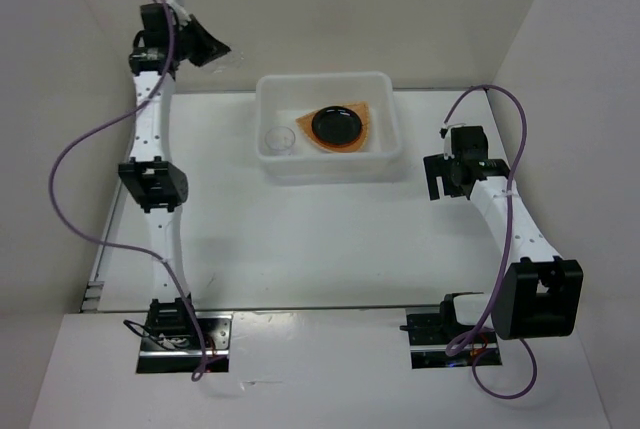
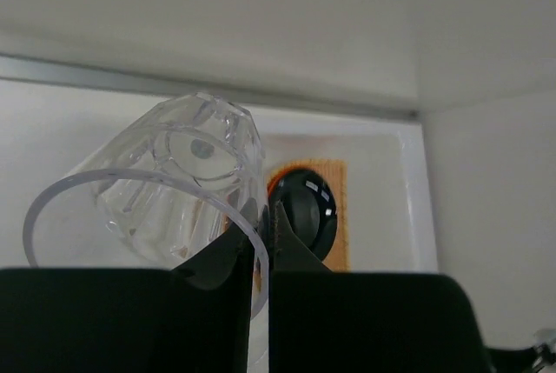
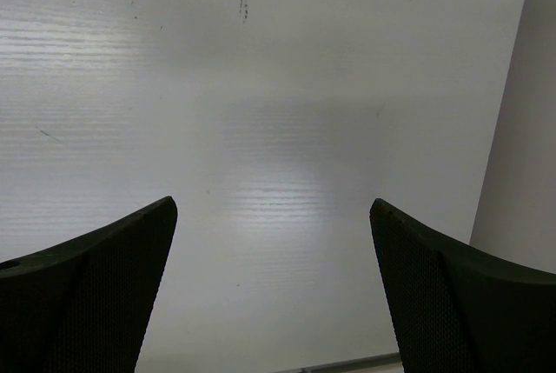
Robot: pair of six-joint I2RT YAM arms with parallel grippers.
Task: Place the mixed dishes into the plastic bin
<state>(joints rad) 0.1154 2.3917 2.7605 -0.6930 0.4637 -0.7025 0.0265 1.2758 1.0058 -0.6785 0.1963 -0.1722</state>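
dishes were nearly all inside the bin (image 1: pixel 268 89) when we looked from overhead. the woven plate (image 1: pixel 372 117) lay on its floor, the orange plate (image 1: pixel 306 129) seemed to rest on that, and the black plate (image 1: pixel 337 125) sat on top. one clear cup (image 1: pixel 280 139) stood at 9 o'clock of the stack. the bin sat toward 12 o'clock from the middle of the table (image 1: pixel 300 249).

the other clear cup (image 2: pixel 174 182) was out of the bin, lifted off at about 10 o'clock of it in the left claw (image 2: pixel 262 247). that claw was clamped on the cup's wall at the rim, seemingly with one finger inside and one outside, so the cup hung tipped with its mouth toward the wrist camera. the right claw (image 3: pixel 272 208) was spread wide and held nothing. it hung over bare table at about 4 o'clock of the bin.

we judged this cup light, stiff and slick. we could not tell glass from hard plastic, so we treated it as something that could crack. a pinch on one side of the rim was the sensible hold for such a thin wall, though it left the cup free to pivot or slide between the pads. we thought it should be carried smoothly, then lowered close to the free floor beside the first cup, not dropped onto the plates.
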